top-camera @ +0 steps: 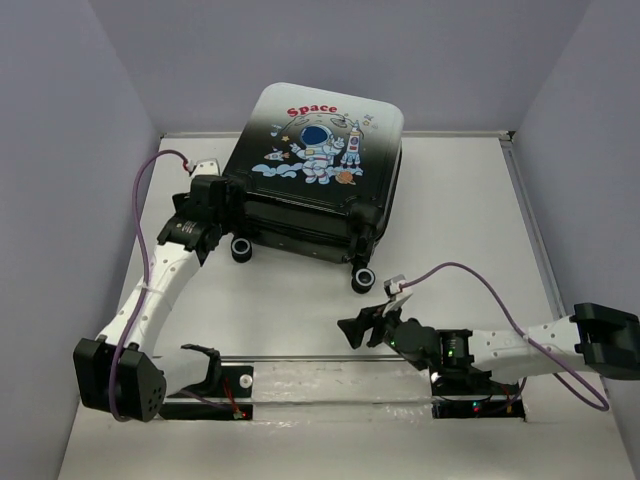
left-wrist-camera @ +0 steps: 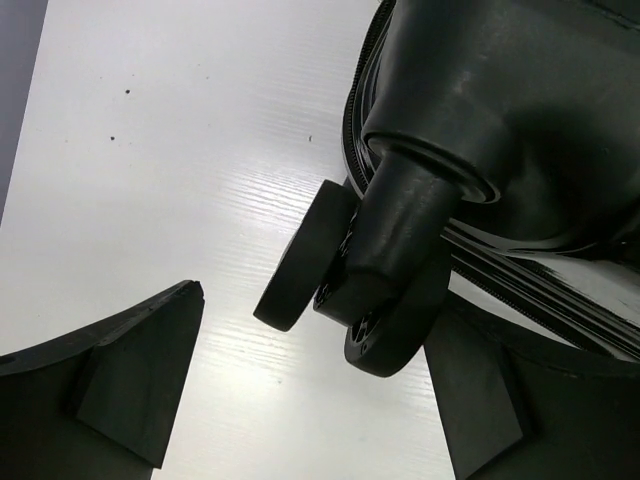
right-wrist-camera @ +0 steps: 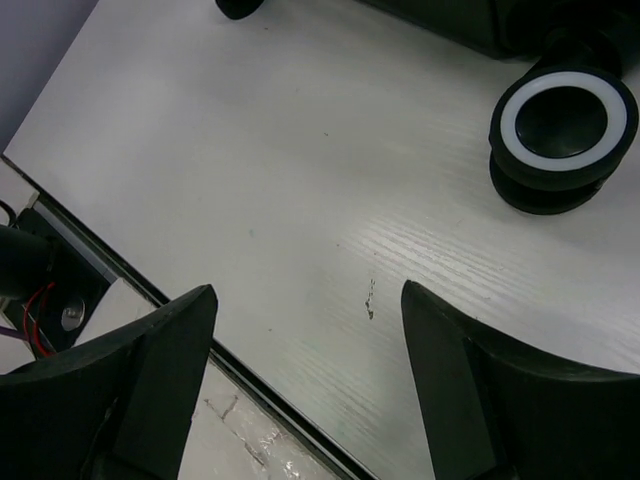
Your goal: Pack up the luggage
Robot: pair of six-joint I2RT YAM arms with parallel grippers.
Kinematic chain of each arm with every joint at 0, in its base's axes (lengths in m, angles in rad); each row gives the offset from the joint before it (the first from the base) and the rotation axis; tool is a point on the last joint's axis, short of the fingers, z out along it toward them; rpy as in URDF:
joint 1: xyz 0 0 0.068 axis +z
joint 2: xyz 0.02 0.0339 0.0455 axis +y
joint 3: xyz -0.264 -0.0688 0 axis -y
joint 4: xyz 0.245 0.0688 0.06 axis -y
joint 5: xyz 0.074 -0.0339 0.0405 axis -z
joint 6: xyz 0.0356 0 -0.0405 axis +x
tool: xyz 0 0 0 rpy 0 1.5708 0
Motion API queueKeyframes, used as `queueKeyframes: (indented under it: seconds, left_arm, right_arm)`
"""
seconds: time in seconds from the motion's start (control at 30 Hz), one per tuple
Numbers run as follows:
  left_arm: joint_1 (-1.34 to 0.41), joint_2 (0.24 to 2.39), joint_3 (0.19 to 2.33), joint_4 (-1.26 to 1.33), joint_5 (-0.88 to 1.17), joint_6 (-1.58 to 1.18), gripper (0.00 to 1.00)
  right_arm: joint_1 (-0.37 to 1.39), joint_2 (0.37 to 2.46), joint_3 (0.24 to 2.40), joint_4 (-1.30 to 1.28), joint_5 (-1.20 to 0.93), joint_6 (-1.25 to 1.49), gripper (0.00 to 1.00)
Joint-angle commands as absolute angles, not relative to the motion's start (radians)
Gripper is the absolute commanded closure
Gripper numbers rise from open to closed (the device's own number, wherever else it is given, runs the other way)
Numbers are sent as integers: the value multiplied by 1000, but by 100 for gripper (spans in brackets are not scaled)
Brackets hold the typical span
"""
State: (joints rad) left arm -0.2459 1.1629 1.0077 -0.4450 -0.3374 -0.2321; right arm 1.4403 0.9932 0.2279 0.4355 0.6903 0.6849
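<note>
The luggage (top-camera: pixel 320 165) lies flat at the back middle of the table, astronaut and "Space" print up, its two shell halves together. Its black caster wheels (top-camera: pixel 241 250) face the near side. My left gripper (top-camera: pixel 222 207) is open at the suitcase's near left corner. In the left wrist view its fingers (left-wrist-camera: pixel 140 370) stand wide apart, with a caster wheel (left-wrist-camera: pixel 345 290) and the dark shell (left-wrist-camera: pixel 500 110) just ahead, nothing held. My right gripper (top-camera: pixel 366 320) is open and empty over bare table, a little in front of the right caster wheel (right-wrist-camera: pixel 563 125).
The white table (top-camera: pixel 470 230) has grey walls on the left, back and right. A metal rail (top-camera: pixel 330 360) with the arm bases runs along the near edge; it shows in the right wrist view (right-wrist-camera: pixel 110 275). Purple cables (top-camera: pixel 145 210) loop from both arms.
</note>
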Motion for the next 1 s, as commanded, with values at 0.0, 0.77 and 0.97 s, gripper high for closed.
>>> queueKeyframes:
  seconds: [0.0, 0.77, 0.97]
  left_arm:
    - [-239, 1132, 1008, -371, -342, -200, 3]
    - [-242, 1060, 870, -253, 57, -252, 94]
    - [-282, 884, 773, -258, 149, -319, 94]
  right_arm:
    - [1440, 1006, 239, 495, 690, 686, 20]
    - [777, 660, 357, -38, 470, 646, 93]
    - [432, 898, 561, 26, 160, 534, 81]
